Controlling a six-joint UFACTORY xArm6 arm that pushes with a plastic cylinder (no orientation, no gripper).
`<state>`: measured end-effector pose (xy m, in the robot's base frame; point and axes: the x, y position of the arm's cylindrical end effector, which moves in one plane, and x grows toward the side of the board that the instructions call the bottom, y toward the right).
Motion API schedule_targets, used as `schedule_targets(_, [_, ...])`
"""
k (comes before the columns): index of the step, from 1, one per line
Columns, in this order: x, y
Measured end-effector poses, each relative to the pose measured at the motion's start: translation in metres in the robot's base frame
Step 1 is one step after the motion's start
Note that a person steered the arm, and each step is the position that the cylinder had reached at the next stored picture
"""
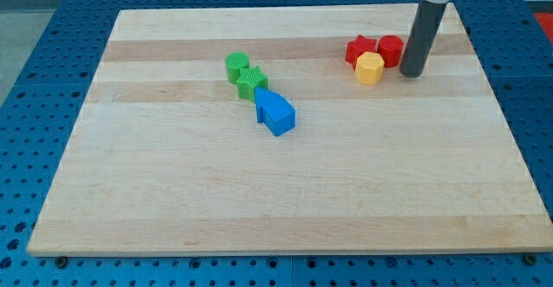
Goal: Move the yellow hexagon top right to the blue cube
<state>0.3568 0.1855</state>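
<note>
My tip (411, 73) is a bare rod end, so the tool grasps nothing. Just beside it, toward the view's left, stands a red cylinder (390, 50). Next comes the yellow hexagon (370, 67), small, bright and upright, touching a red star (361, 49). Well apart, further left on the table (302, 200), lie the blue cube (276, 112) and two green blocks (245, 73).

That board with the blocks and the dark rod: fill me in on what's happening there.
A rod-ended arm is working on the wooden board. My tip sits just to the view's right of a cluster: the yellow hexagon with a red star-like block and a red cylinder behind it. The blue cube lies near the board's middle, below two green blocks. The hexagon is already up and right of it, well apart.
</note>
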Motion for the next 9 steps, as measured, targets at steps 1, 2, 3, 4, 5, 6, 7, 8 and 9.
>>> schedule_targets(1, [-0.006, 0.001])
schedule_targets(2, [-0.008, 0.001])
schedule_targets(3, [-0.008, -0.001])
schedule_targets(4, [-0.008, -0.004])
schedule_targets(5, [-0.008, -0.013])
schedule_targets(6, [-0.008, -0.024])
schedule_targets(7, [-0.008, -0.031])
schedule_targets(8, [-0.008, -0.032])
schedule_targets(9, [-0.008, -0.034])
